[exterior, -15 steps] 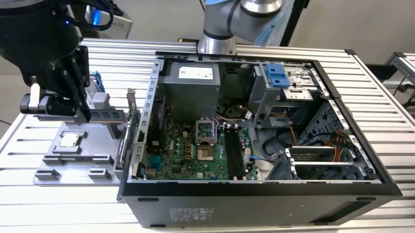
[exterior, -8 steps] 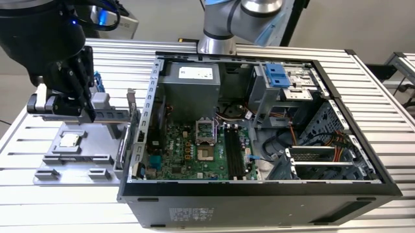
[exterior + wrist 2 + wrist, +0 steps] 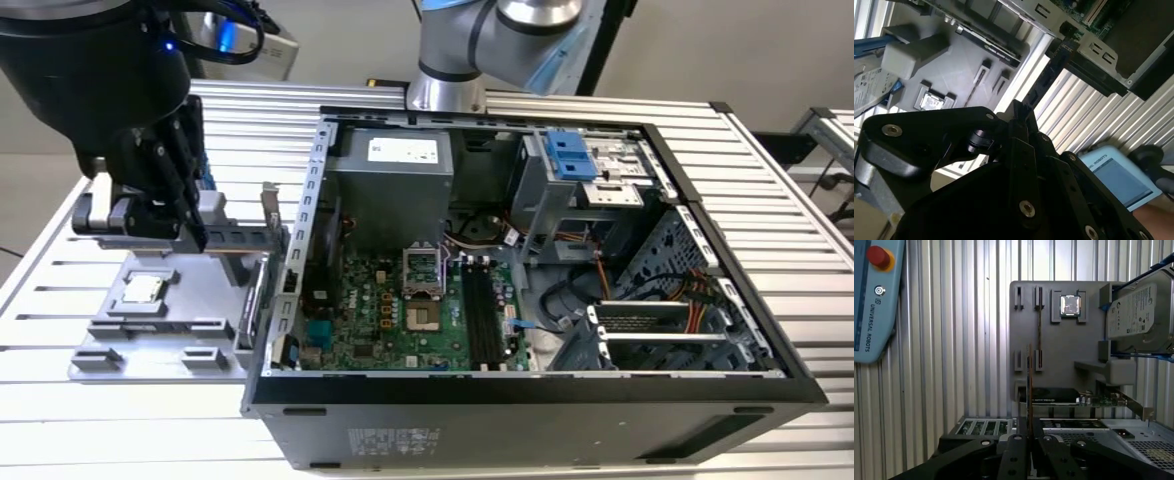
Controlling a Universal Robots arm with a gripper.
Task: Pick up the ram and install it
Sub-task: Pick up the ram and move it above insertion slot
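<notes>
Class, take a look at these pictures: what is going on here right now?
A single robot arm is working beside an open computer case. Its claw is shut on the ram, held on edge above the grey parts tray, where a CPU chip and a hard drive sit. The ram is not yet in the motherboard's black memory slots.

The ram: a thin, dark, narrow board seen edge-on, clamped near its middle in the gripper, projecting on both sides.
</notes>
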